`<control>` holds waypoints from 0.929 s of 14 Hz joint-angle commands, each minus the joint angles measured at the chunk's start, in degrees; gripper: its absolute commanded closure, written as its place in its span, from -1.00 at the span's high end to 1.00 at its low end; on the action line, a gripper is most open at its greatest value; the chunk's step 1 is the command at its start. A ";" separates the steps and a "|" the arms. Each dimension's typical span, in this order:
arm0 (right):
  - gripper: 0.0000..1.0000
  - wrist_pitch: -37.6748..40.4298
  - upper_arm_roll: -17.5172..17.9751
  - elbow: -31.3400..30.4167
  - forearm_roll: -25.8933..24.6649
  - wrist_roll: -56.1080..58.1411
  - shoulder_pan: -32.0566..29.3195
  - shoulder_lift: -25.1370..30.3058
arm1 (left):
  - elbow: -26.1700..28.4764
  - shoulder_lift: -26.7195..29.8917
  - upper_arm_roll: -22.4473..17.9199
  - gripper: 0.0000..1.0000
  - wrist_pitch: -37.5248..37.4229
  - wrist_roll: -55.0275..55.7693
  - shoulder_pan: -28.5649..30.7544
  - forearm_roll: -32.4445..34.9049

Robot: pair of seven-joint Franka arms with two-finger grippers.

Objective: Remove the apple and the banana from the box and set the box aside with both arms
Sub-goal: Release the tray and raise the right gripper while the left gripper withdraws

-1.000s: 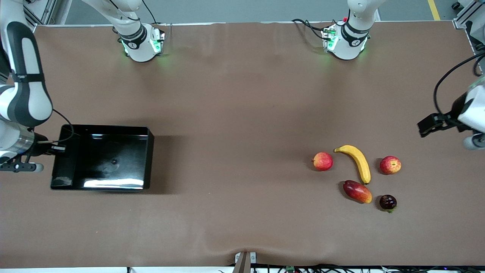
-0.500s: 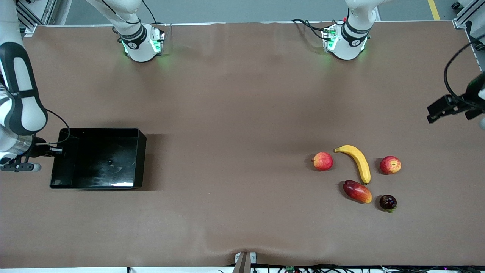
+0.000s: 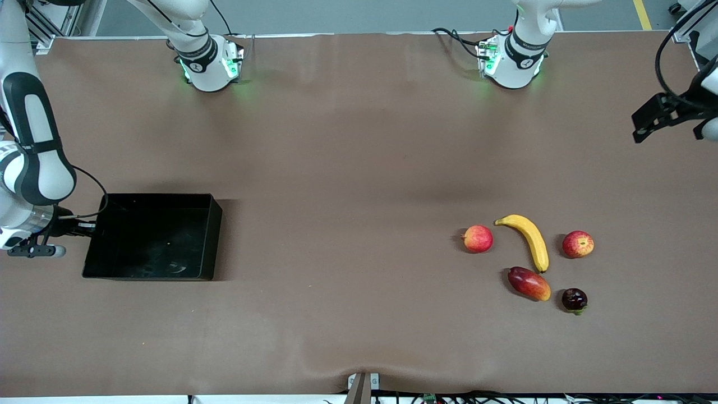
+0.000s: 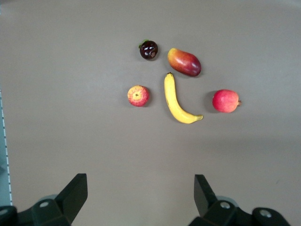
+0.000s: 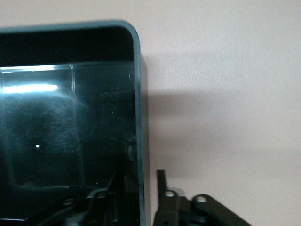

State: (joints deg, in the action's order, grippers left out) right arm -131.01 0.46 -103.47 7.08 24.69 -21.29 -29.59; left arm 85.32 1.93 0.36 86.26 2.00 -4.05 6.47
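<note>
I see the black tray point(image 3: 148, 237) flat on the table near the edge at the right arm's end, nothing in it. The right gripper point(image 5: 148, 188) is at the tray's wall on that end: in the right wrist view one finger point(image 5: 161, 184) stands outside the wall and the other is inside, parted around the rim. I cannot tell whether they are touching it.

The fruits lie together toward the left arm's end of the table. The banana point(image 3: 530, 240) sits between two red apples, one point(image 3: 478, 238) on its tray side and the other point(image 3: 578, 244) toward the left arm's end. Nearer the front camera are a red mango-like fruit point(image 3: 529, 283), just beside the banana's tip, and a small dark purple fruit point(image 3: 574, 299).

My left gripper point(image 4: 141, 193) hangs high over the table's edge at its own end, fingers spread wide and holding nothing, the fruit cluster in its wrist view.
</note>
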 commanded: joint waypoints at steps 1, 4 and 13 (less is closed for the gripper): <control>1.00 2.59 0.86 2.12 0.30 1.15 -0.07 2.43 | 1.95 1.68 -2.56 1.00 -1.52 -1.91 -1.75 -1.11; 1.00 11.54 0.77 7.47 -0.49 0.63 2.73 4.54 | 1.25 1.85 -2.47 1.00 -1.79 -1.48 -1.66 -1.29; 1.00 27.02 0.86 8.81 -6.46 -27.74 17.94 16.39 | 1.08 0.89 -0.45 1.00 -1.79 4.85 -2.11 -1.30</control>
State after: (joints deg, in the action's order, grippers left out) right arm -107.09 1.71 -93.66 2.12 2.41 -5.70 -17.19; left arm 86.48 2.30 -0.78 85.09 5.14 -6.00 4.98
